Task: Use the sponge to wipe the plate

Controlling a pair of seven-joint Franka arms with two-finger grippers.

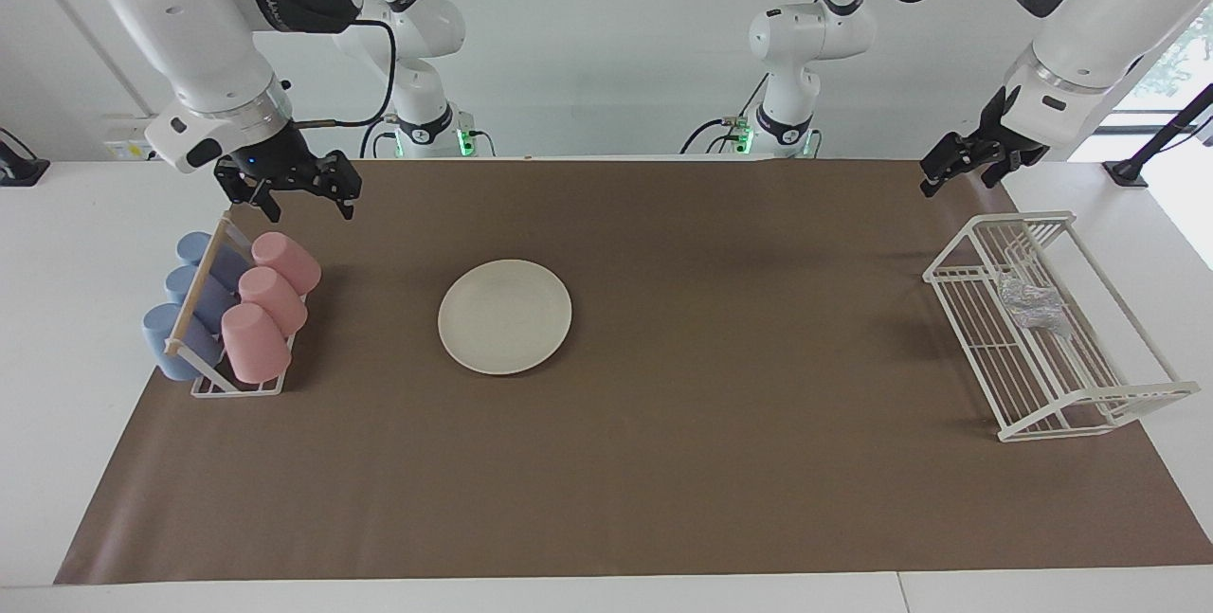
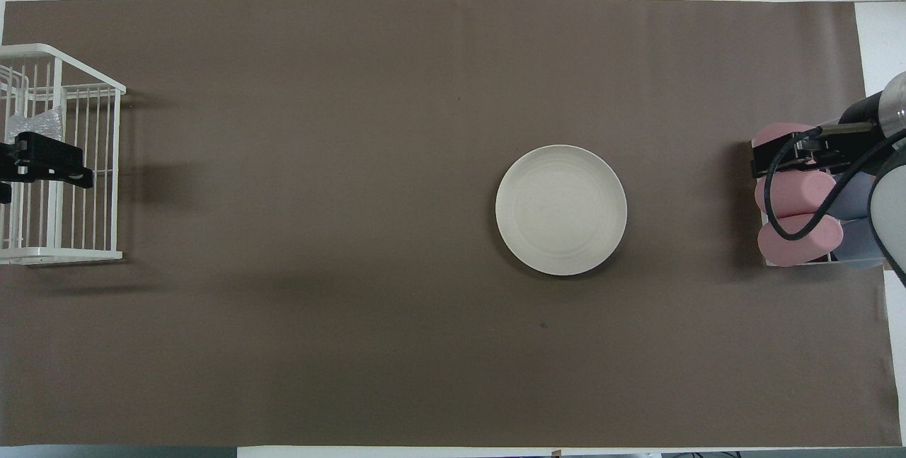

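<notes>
Two tools up in the air, both empty, nothing gripped yet. Left tool [image 1: 967, 168] hanging above the edge of the brown mat [image 1: 663, 461] at the left arm's end of the desk [image 1: 57, 386], just short of the white wire rack [image 1: 1099, 402], fingers spread wide with only air between them. From overhead, seen over the rack itself, almost on top of the sponge. Sensible spot: closest arm to the sponge, so most likely the one to fetch it.

Sponge [image 1: 1031, 302] lying inside that rack, on the wire floor, at the part of the rack farther from the robots: a crinkly silver-grey wad, untouched. Kept in the rack like a thing on a drying shelf, so probably needing a reach down between the rails; snagging mesh on wire looks like the risk there.

Plate [image 1: 505, 316] flat on the mat, right side up, toward the right arm's end of the desk though well apart from everything, rack and sponge included. Plenty of bare mat around it, good room for a wiping stroke. Nothing pinning it, though, so perhaps liable to slide under a push.

Right tool [image 1: 301, 196] parked above the cup holder [image 1: 237, 386], over the part of it farther from the robots, fingers likewise apart and holding nothing. Waiting, by the look of it. Pink cups [image 1: 270, 305] and blue cups [image 1: 190, 300] lying on their sides in that holder, no part in this job.

Task barely opened: sponge not yet picked up, plate not yet wiped.
</notes>
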